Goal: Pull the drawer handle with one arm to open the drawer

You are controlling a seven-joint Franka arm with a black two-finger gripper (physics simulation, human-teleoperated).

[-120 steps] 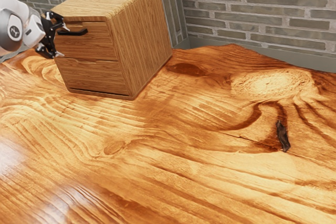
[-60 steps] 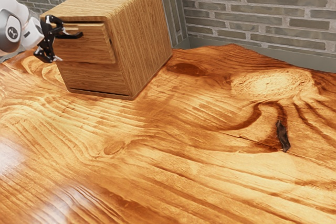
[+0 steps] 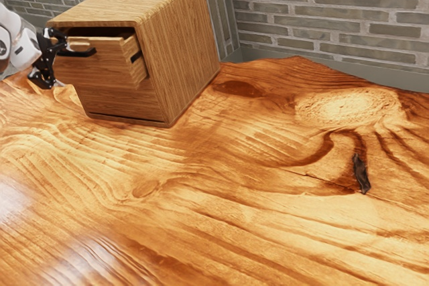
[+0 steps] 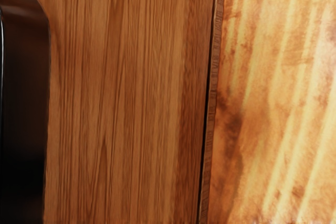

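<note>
pulling is under way and the task is judged partly complete: in the exterior view the top drawer [image 3: 100, 66] of the wooden cabinet [image 3: 181, 45] stands part-way out of its opening, with a dark gap showing above its front panel and a strip of its side wall exposed. the lower drawer [image 3: 120, 100] sits flush and closed. the black handle [image 3: 84, 52] runs across the upper part of the top drawer front, and the gripper [image 3: 66, 47] is at the handle's end toward the exterior view's left, in contact with it or just beside it. whether the gripper is clamped on the handle or only hooked against it cannot be told. in the wrist view the drawer front [image 4: 126, 103] lies directly ahead of the hand, with a dark blurred bar, probably the handle, at one side and the table [image 4: 273, 103] past the panel's edge. remaining work, as judged: further outward travel. how much slide length is left cannot be read.
</note>
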